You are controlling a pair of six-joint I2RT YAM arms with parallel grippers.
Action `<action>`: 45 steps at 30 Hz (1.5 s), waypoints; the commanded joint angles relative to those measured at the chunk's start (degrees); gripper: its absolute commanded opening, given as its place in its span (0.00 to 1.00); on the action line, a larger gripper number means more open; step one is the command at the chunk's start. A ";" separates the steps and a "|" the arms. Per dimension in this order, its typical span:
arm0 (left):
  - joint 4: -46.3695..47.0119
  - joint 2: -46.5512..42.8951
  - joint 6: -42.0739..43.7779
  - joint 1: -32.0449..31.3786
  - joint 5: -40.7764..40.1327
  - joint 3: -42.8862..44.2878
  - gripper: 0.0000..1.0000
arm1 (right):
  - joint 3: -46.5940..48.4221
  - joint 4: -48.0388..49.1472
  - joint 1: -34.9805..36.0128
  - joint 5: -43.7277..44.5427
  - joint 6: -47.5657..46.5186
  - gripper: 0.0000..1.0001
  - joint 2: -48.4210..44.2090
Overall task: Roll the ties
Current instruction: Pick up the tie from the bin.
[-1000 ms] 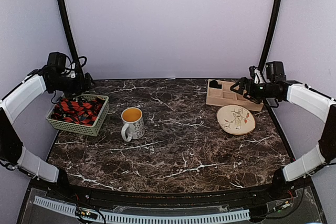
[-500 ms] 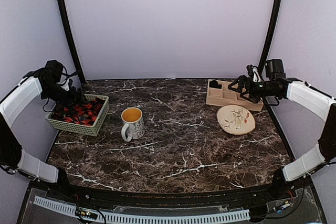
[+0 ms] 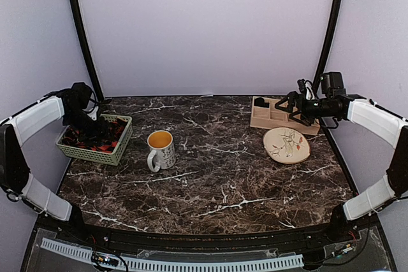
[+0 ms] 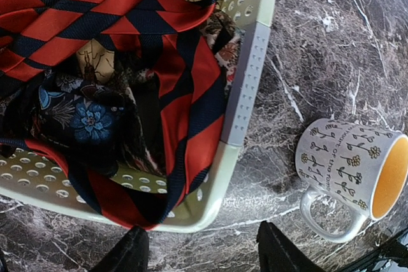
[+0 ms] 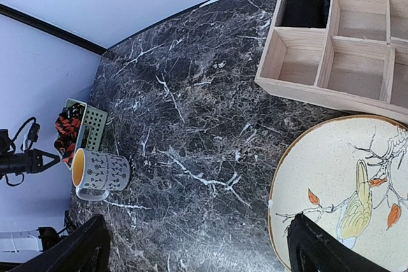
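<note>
Your left pincer (image 4: 205,254) hangs over the pale green basket (image 4: 245,81) by the tabletop's (image 4: 331,42) left edge, its jaws apart and holding nothing. The red-and-black striped tie (image 4: 127,49) lies bunched inside the basket, over a dark floral tie (image 4: 89,119). Your right pincer (image 5: 201,250) gapes wide, empty, above the plate (image 5: 344,183) near the right edge.

Fixed camera, high behind the arms, takes in the whole tabletop (image 3: 223,176). Left wrist camera looks close down, basket (image 4: 245,93) just ahead of its claw (image 4: 204,254); right wrist camera looks across from afar. All share the mug (image 3: 160,150).
</note>
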 commanded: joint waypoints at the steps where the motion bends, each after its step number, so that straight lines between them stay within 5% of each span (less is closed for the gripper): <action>1: 1.24 1.71 2.83 -0.06 -3.83 -0.30 0.58 | 0.45 0.56 0.49 -0.85 0.59 0.97 -0.40; 11: 1.45 6.06 4.95 -0.07 -9.02 -0.49 0.36 | 0.28 0.31 0.69 -0.41 1.04 0.97 -0.88; 16: 1.88 5.94 4.97 -0.09 -9.40 -0.17 0.01 | 0.51 0.28 0.77 -0.20 1.53 0.97 -0.97; 27: -0.02 -1.45 -0.05 -0.02 -12.07 17.83 0.00 | 2.45 1.12 1.11 -0.68 3.17 0.97 -2.03; 38: 10.61 0.02 -4.23 -0.66 12.53 39.08 0.00 | 3.78 6.54 3.03 -2.40 6.31 0.97 -2.56; 45: 20.61 6.70 -9.55 -8.74 20.49 49.59 0.00 | 4.40 9.36 5.98 -2.37 7.60 0.97 -1.99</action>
